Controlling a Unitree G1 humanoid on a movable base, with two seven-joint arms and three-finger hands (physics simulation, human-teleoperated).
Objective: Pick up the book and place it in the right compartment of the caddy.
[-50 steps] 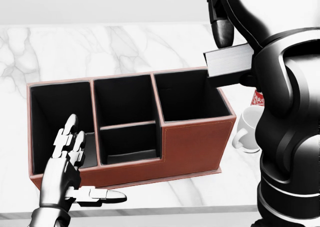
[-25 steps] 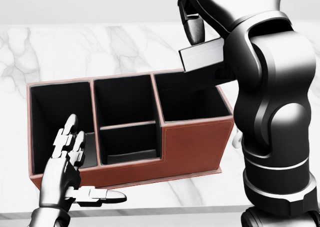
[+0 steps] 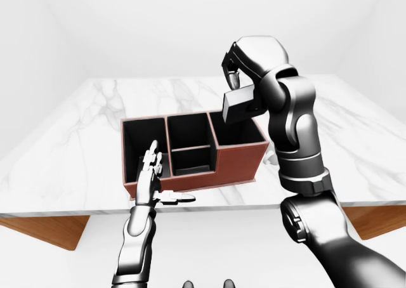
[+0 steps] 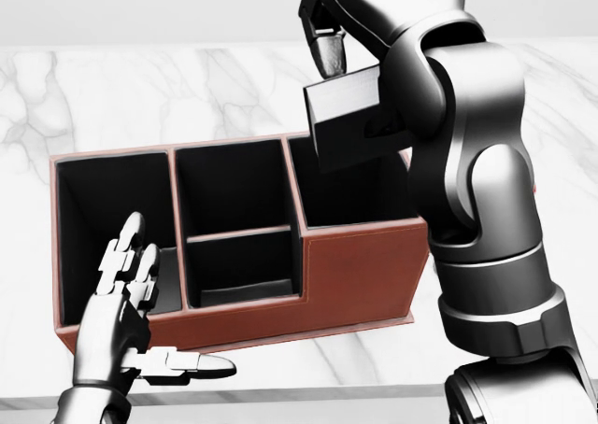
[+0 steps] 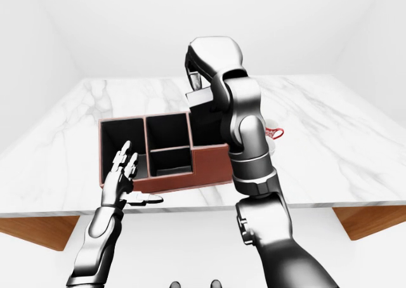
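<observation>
The book (image 4: 344,116), dark-covered with a pale page edge, hangs tilted above the caddy's right compartment (image 4: 348,198). My right hand (image 4: 338,77) is shut on it from above, one finger (image 4: 331,52) pressed on its upper edge. The red-brown caddy (image 4: 360,265) with black insides stands on the marble table (image 4: 84,97); it has a left bin, a split middle bin and a right bin. At the caddy's lower left corner my left hand (image 4: 149,303) is open, its fingers upright and its thumb out to the right, holding nothing. My right forearm hides the caddy's right end.
A white mug with a red mark (image 5: 273,136) stands on the table just right of the caddy, mostly hidden behind my right arm. The table's near edge (image 3: 254,207) runs just below the caddy in the left-eye view. White walls surround the table.
My right arm has swung left with the book, from beyond the caddy's right end to over the right compartment, and the book has tipped steeper. The left hand and the caddy have not moved.
</observation>
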